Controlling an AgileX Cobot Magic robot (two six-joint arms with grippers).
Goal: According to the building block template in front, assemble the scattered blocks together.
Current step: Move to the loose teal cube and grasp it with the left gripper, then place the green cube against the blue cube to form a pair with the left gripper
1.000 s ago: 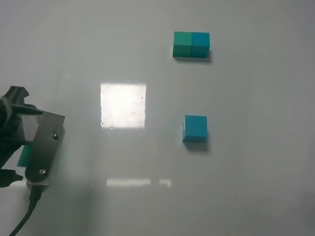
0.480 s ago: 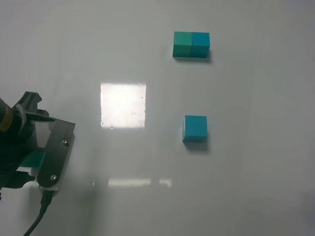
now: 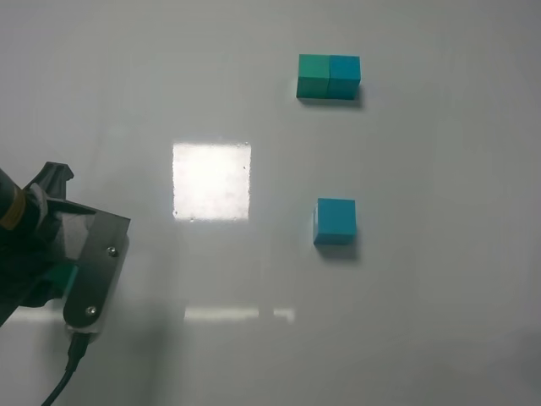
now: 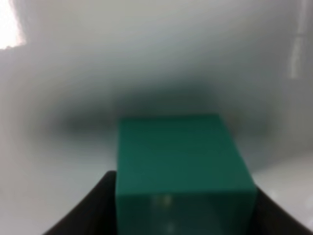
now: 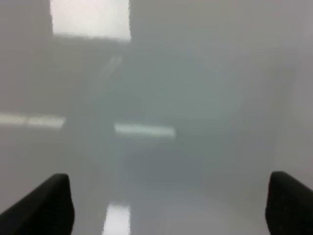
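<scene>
The template (image 3: 329, 76), a green and blue pair joined as a short bar, sits at the far centre-right. The loose blue cube (image 3: 336, 221) stands alone below it on the table. My left gripper (image 3: 61, 272) is at the left edge, shut on the loose green cube (image 3: 68, 276), which mostly hides under the wrist. In the left wrist view the green cube (image 4: 181, 161) fills the space between the dark fingers of the left gripper (image 4: 183, 218). My right gripper (image 5: 168, 205) is open and empty over bare table; it is outside the exterior high view.
The white table (image 3: 423, 321) carries a bright square glare patch (image 3: 211, 180) left of the blue cube. The left arm's cable (image 3: 63, 381) hangs at the lower left.
My left arm has moved a little to the right and closed on the green cube. The blue cube and the template have not moved.
</scene>
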